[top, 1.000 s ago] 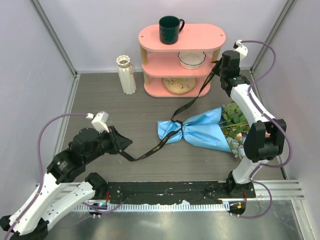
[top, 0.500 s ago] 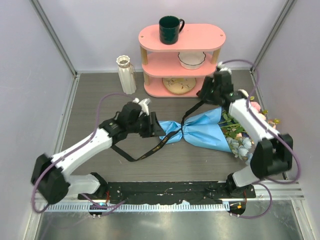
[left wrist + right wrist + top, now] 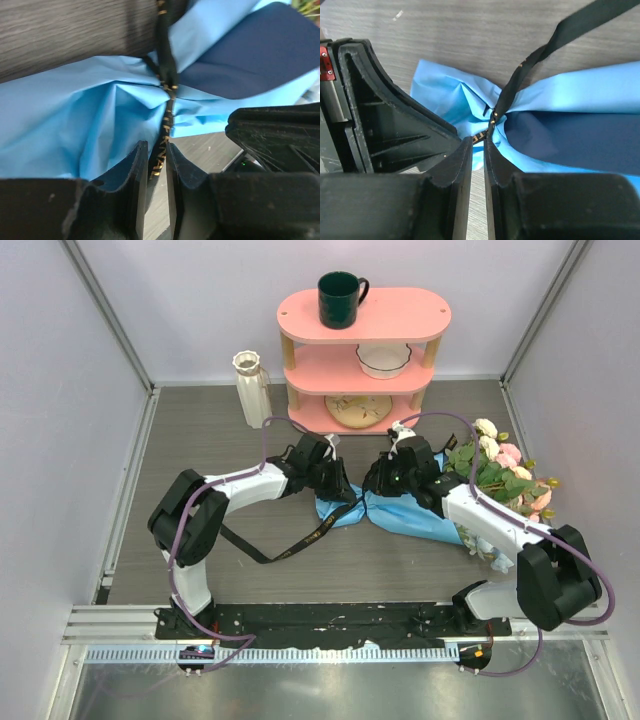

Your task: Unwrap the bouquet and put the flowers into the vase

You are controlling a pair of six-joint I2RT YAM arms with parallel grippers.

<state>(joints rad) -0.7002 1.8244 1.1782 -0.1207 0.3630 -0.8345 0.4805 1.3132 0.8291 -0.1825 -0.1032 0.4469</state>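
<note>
Top: bouquet (image 3: 405,522) mid-table, near side of pink shelf (image 3: 400,315), flowers (image 3: 505,475) at right end, vase (image 3: 252,390) far left, L gripper (image 3: 345,494) and R gripper (image 3: 378,483) at tied waist, L wrist: jaws narrowly apart astride ribbon (image 3: 164,55), pinch unclear, R wrist: likewise.

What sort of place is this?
Probably a staged robot test booth, not a home: plain panel walls on metal posts enclose the grey table, a black mounting rail runs along its near edge, and a pink shelf holds a dark green mug.
</note>
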